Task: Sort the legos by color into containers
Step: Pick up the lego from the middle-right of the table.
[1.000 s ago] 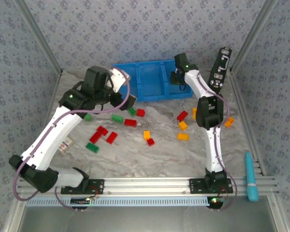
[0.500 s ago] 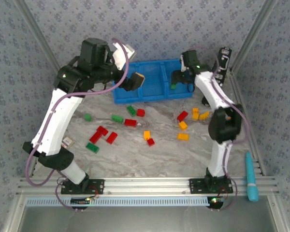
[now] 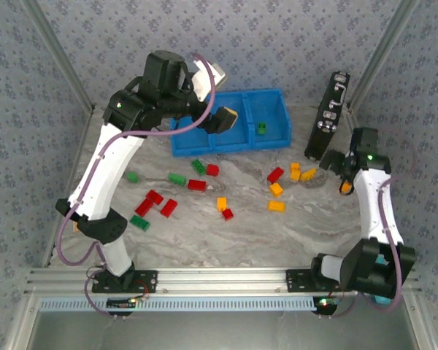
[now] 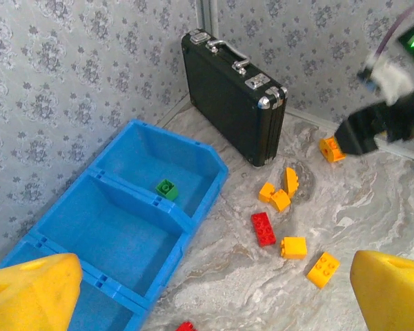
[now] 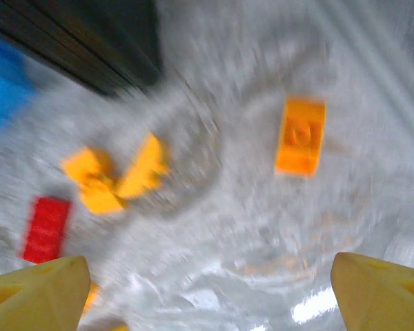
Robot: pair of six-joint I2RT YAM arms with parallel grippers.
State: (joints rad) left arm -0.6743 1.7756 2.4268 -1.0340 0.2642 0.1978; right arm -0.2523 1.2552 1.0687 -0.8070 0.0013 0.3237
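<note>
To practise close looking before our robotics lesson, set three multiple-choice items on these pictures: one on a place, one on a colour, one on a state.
1. Counting from the case, which compartment of the bin holds the brick?
A. second
B. third
C. first

2. What colour is that brick?
A. red
B. green
C. orange

3. The left hand is:
A. open and empty
B. shut on a red brick
C. shut on an orange brick

Key:
1 C: the brick sits in the end compartment next to the case.
2 B: it shows bright green against the blue floor.
3 A: in the left wrist view the hand is spread wide over the bin with nothing between.
</note>
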